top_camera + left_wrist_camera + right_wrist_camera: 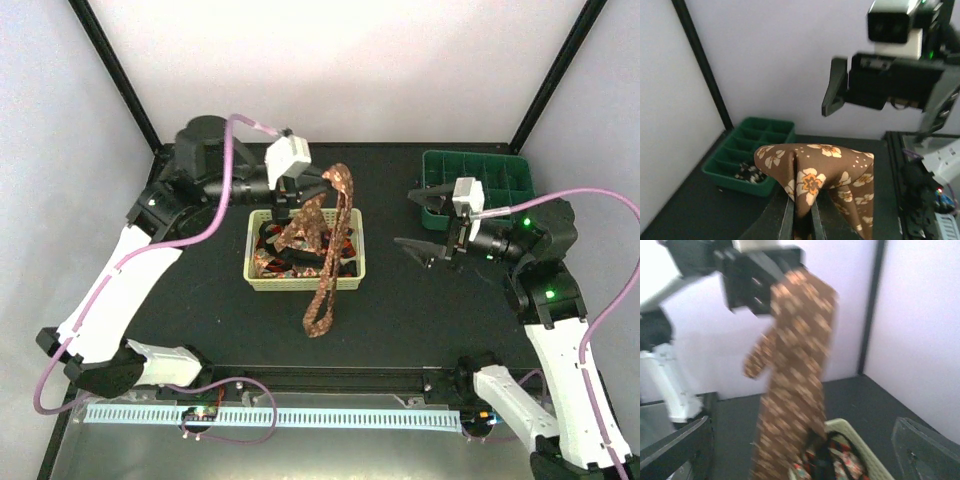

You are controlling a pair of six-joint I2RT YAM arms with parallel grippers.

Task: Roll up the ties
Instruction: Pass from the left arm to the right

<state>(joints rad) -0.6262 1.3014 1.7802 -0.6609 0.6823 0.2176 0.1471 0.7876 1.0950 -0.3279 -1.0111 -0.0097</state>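
On the left of the black surface [210, 300] the left arm reaches in over the basket. The left claw [287, 212] is clamped on the brown floral tie [328, 280]. In the left wrist view its two fingers [788, 220] pinch a fold of the fabric between them, brown with cream-and-orange flowers and small light dots, and the cloth bulges out above the pinch.

The tie is lifted off the surface. From the top it rises into a loop just right of the claw, then falls in a long strand across the basket and over its near rim, with the lower end hanging in the air in front.

The pale yellow lattice basket [300, 284] sits near the middle of the surface, under the left claw. Inside it lie the red-and-black ties [275, 262], bunched together (how many, I cannot tell).

To the right, well apart from the basket, the right claw [408, 220] hangs above the surface with its jaws spread wide and nothing between them — it points toward the basket. Its own camera is blurred, but it shows the brown tie hanging ahead and the basket's rim below, with the two fingers [675, 445] far apart at the bottom corners.

The green divided tray [480, 170] stands at the far right corner, behind the right claw. One compartment holds something dark and patterned, too small to identify.
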